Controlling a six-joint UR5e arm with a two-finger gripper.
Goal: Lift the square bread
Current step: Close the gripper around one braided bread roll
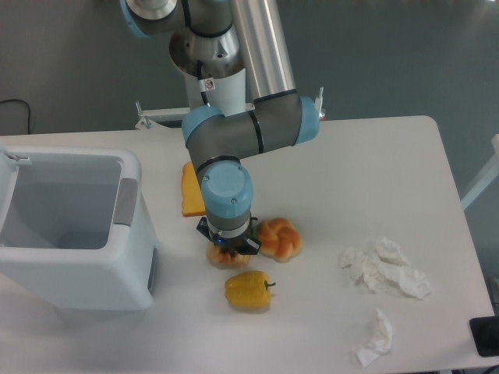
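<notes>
The square bread (226,258) lies on the white table just left of the round bun, and only its orange-brown lower edge shows under the arm's wrist. My gripper (227,248) points straight down onto it. The black fingers are drawn in against the loaf's sides, so the gripper is shut on it. The loaf still rests on the table.
A round knotted bun (280,238) touches the bread's right side. A yellow pepper (248,291) lies just in front. A flat toast slice (192,189) is behind the gripper. A white bin (70,226) stands at left. Crumpled tissues (386,267) lie at right.
</notes>
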